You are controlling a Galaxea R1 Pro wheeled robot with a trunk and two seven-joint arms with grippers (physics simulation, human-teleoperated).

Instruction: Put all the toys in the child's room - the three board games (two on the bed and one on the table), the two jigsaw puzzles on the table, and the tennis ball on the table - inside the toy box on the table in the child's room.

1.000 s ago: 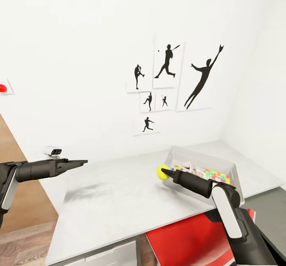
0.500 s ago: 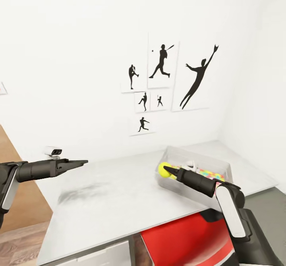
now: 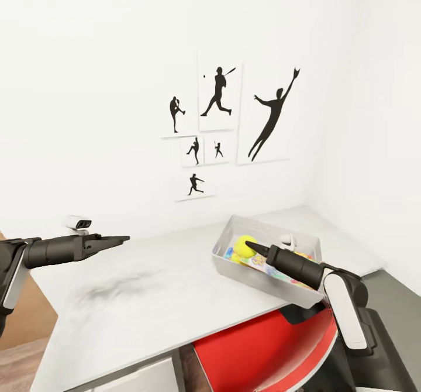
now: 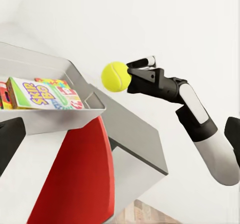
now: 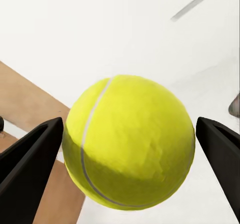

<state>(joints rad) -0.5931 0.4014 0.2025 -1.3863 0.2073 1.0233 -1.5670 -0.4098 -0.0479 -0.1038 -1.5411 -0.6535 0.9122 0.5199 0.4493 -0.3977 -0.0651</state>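
Yellow-green tennis ball (image 3: 244,246) clamped at tip of right gripper (image 3: 249,244), held in the air above near-left end of shallow light grey rectangular toy box (image 3: 255,277). In right wrist view, ball (image 5: 129,142) sits between the 2 dark fingers (image 5: 30,164), one on each side; actual contact at either finger hard to confirm there. In left wrist view, ball (image 4: 116,76) at the end of right gripper (image 4: 129,74), above and beyond the toy box rim (image 4: 60,116).

Toy box resting on light grey bench (image 3: 152,298), near the bench's front edge, toward the corner of the white room. Inside: flat colourful printed boxes (image 3: 266,269), partly hidden by the right arm; exact count not readable. Left wrist view gives a pale lid with green border, "SKIP-BO" lettering (image 4: 42,94), lying flat in the box, more multicoloured print behind it.

Left gripper (image 3: 120,240) held level above left end of bench, well apart from toy box, pointing right, nothing in it. Fingers look together in head view; in left wrist view dark finger (image 4: 11,143) at frame edge, wide apart from the other. Cannot tell gap for certain.

Red curved chair (image 3: 263,351) under bench front edge, below toy box. 6 black sports silhouette prints (image 3: 219,124) on white wall behind bench.
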